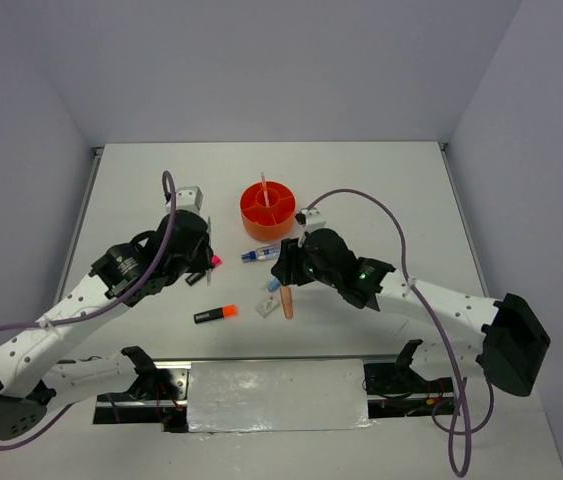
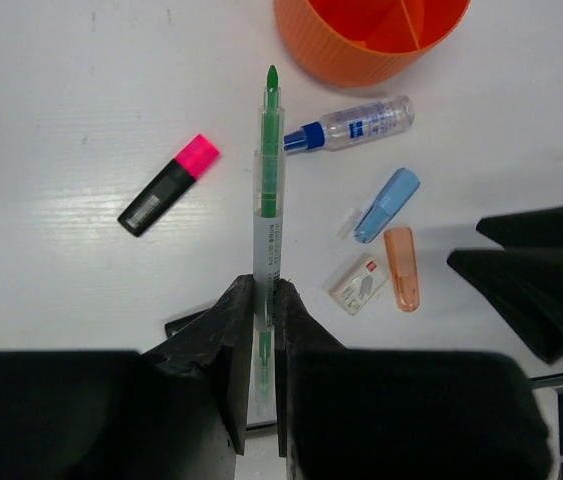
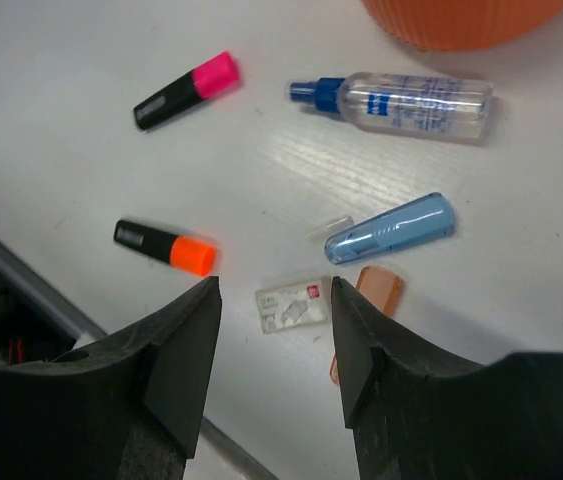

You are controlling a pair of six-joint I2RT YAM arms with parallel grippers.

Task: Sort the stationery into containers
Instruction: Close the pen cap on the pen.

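The left gripper (image 2: 264, 300) pinches a green pen (image 2: 270, 170) whose tip points toward the orange tub (image 1: 269, 209); the pink highlighter (image 2: 169, 185) and orange highlighter (image 3: 166, 246) lie on the table (image 1: 381, 190) nearby. The bottle (image 2: 351, 126) lies just beside the tub. The right gripper (image 3: 271, 340), jaws spread, hangs over the blue eraser (image 3: 391, 228), white eraser (image 3: 291, 303) and salmon eraser (image 3: 379, 288)

- Top view: tub (image 1: 268, 205) sits upper centre, with a thin pen (image 1: 263, 183) standing in it.
- bottle (image 1: 261, 253) lies just below the tub, not touching it.
- Right wrist frame: three erasers sit below the bottle. The top eraser (image 3: 391, 229) is at centre right, the left eraser (image 3: 294, 303) is below-left of it, and the right eraser (image 3: 376, 290) is just beside the left eraser.
- upper highlighter (image 3: 186, 90) is upper left, level with the bottle. The lower highlighter (image 3: 166, 246) is below it, left of the left eraser and apart from it.
- Left wrist frame: second pen (image 2: 268, 200) runs up the centre, clamped in the left gripper (image 2: 263, 290). The upper highlighter is on its left, the bottle and erasers on its right.
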